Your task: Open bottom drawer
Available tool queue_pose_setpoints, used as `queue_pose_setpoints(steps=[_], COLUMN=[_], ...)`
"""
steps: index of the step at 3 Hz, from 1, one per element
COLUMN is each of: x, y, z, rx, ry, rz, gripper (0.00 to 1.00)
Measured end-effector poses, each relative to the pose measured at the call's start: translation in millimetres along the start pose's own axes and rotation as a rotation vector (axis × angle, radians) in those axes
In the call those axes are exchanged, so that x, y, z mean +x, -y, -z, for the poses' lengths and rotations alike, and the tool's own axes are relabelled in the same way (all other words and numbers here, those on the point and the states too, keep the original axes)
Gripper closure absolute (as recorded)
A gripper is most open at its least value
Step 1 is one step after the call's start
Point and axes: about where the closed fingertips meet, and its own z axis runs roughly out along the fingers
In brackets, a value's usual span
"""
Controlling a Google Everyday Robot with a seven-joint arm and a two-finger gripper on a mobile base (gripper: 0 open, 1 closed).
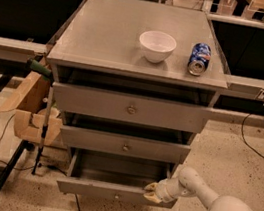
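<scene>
Low at six o'clock in the camera view, the bottom drawer juts forward of the cabinet. Its front stands well ahead of the mid drawer and top drawer, so its grey inside shows, and I judge it largely open. Its knob sits bare at the middle of the front. The tool is at the drawer's three o'clock end, against the top edge of the front and not on the knob. This is probably because catching the panel's lip from the side gives the arm a straight pull toward the base at five o'clock. Whether the tool is spread or pressed together cannot be told. Pulling so far off-centre could skew the drawer on its runners. On the cabinet top, toward twelve o'clock, a bowl stands with a can near its three o'clock side, both clear of the work. A cardboard box hangs beside the cabinet at nine o'clock, out of the drawer's path.
</scene>
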Motion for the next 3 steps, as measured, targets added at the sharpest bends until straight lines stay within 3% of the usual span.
queue_pose_setpoints(steps=[1,3], x=[-1,11], y=[3,11], z=[0,15], rx=[0.0,0.028], ry=[0.0,-0.031], rz=[0.0,-0.017], gripper=[1.0,0.61])
